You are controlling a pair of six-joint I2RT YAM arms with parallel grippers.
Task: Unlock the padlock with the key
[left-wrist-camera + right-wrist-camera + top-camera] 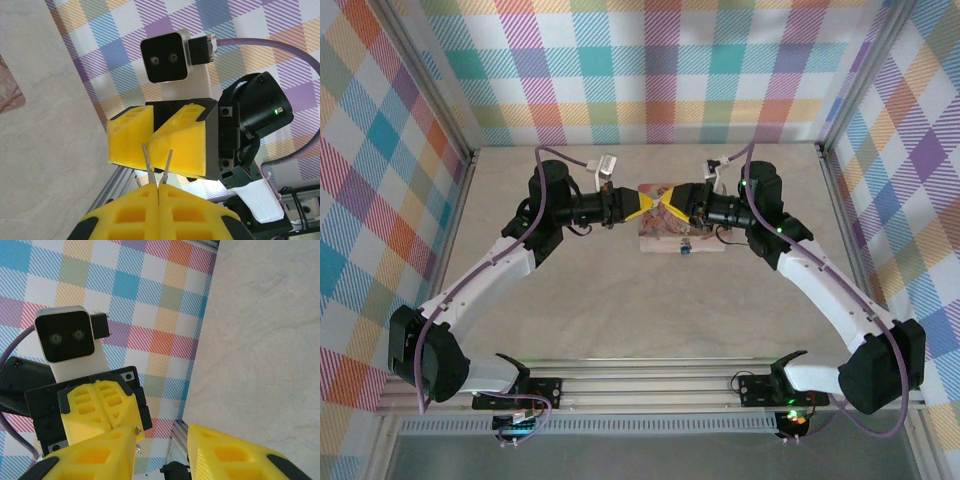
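The left claw (158, 192) is pinched shut on the key (158, 162), thin grey metal poking out at the lower centre of the left wrist view. The right claw (154, 142) faces it, jaws parted, gripping nothing. The padlock (685, 248) lies by the box's (655, 238) lower edge, centre of the top view. Both look light, stiff and slippery, so pinch the key's head and the padlock's blue body.
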